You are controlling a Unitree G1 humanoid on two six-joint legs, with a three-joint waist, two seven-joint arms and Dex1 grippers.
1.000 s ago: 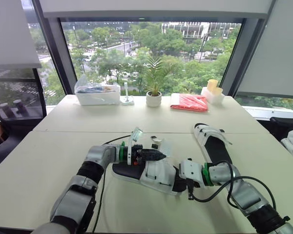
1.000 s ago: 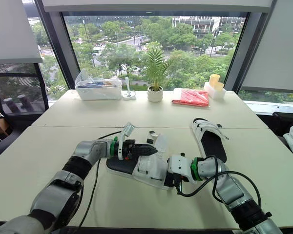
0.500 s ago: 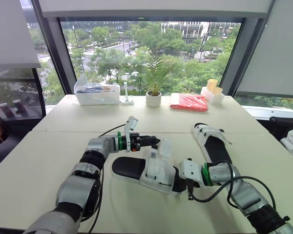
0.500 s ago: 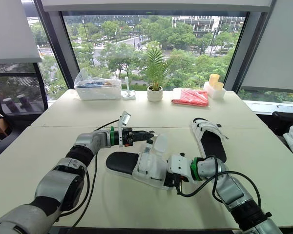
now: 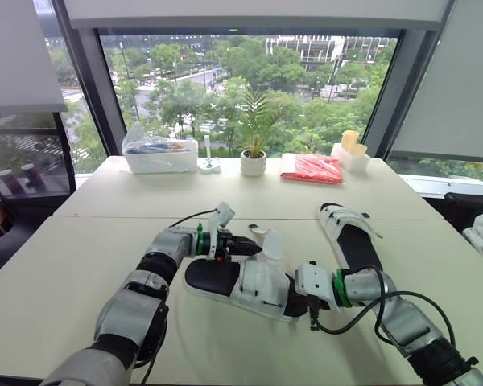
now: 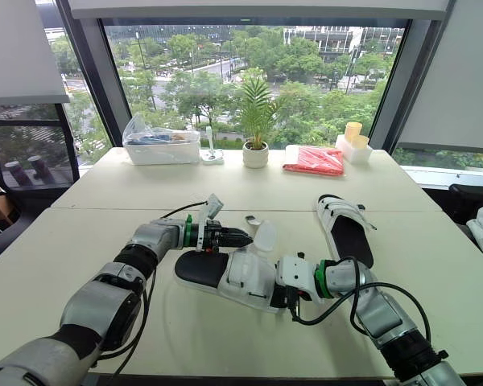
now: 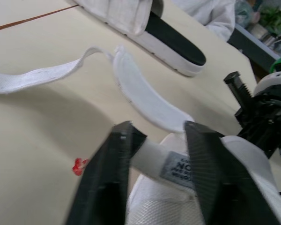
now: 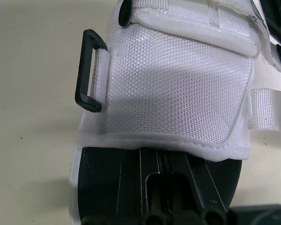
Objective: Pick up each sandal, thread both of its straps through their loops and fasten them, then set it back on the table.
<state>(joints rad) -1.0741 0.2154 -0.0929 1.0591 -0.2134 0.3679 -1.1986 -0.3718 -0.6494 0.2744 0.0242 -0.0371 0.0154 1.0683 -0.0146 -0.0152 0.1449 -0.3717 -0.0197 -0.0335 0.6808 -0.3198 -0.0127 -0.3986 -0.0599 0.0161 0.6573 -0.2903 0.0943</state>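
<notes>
The one marking that can be read is a small grey sewn label (image 7: 177, 169) on the sandal (image 7: 150, 206) strap (image 7: 147, 157) between the left gripper's open fingers. Its top line begins with the capitals "NO". The rest runs behind a black finger (image 7: 210, 168), and the smaller line beneath is too blurred to read.

Ref: near sandal (image 5: 240, 283). Worktop (image 5: 72, 273) free at 9 and 6 o'clock. 12 o'clock: L tool (image 5: 256, 246) closing on strap (image 7: 154, 161), blocks that side. R tool (image 5: 294, 299) at 4 o'clock end. 2 o'clock: 2nd sandal (image 5: 350, 240), passable gap between. Far edge, well apart: plastic box (image 5: 159, 157), plant pot (image 5: 253, 164), red packet (image 5: 311, 169).
</notes>
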